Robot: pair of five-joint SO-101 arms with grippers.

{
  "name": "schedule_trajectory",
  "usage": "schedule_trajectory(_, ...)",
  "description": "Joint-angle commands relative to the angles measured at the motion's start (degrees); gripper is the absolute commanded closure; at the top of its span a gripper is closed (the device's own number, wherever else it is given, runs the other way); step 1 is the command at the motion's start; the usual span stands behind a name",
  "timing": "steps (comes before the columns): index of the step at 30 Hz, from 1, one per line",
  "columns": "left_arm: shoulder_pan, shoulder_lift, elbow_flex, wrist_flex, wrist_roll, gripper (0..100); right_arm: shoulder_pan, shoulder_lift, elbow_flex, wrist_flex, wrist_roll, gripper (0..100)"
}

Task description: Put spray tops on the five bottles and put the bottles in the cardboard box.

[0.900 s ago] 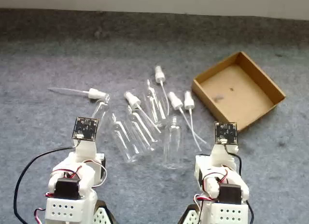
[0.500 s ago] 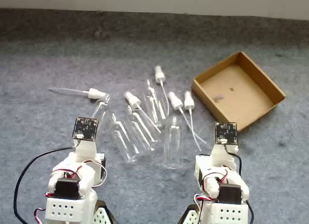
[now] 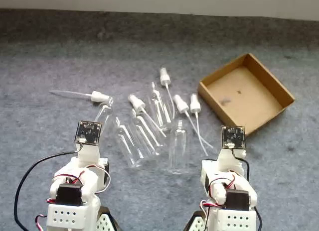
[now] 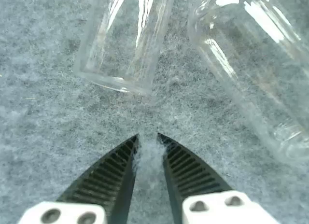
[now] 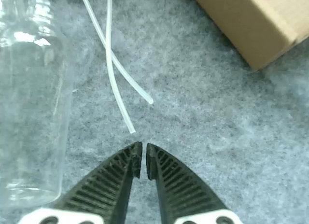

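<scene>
At seven o'clock the left gripper [image 4: 148,137] is hovering low, fingers slightly apart. At five, the right gripper [image 5: 144,147] is pressing its fingers together.

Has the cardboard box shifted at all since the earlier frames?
No. The cardboard box keeps the same gap to the spray top nearest it and to the carpet's dark far edge.

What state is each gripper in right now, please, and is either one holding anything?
Left gripper: jaws slightly open, holding nothing.
Right gripper: jaws shut, holding nothing.
</scene>
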Motion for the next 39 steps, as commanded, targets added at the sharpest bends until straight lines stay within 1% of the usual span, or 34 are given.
schedule_trajectory(1, 0.84, -0.48, 1.27, 0.26, 0.53, 99, 0.4, -0.75, 7.43, 0.22, -0.62, 99.4)
schedule_trajectory(8, 0.84, -0.48, 1.27, 0.26, 0.53, 99, 0.31, -0.75, 7.43, -0.4, -0.26, 99.0)
schedule_trajectory(18, 0.84, -0.48, 1.27, 0.26, 0.53, 99, 0.66, -0.75, 7.16, -11.12, -0.26, 99.0)
schedule_trajectory(27, 0.84, -0.48, 1.27, 0.26, 0.53, 99, 0.75, -0.84, 6.73, -12.88, 0.26, 98.8)
schedule_trajectory(29, 0.84, -0.48, 1.27, 0.26, 0.53, 99, 0.75, -0.84, 6.73, -14.9, 4.48, 98.8)
schedule_trajectory(33, 0.84, -0.48, 1.27, 0.26, 0.53, 99, 0.75, -0.84, 6.73, -17.27, 16.88, 98.8)
schedule_trajectory(39, 0.84, -0.48, 1.27, 0.26, 0.53, 99, 0.92, -0.84, 6.46, -19.82, 26.81, 98.8)
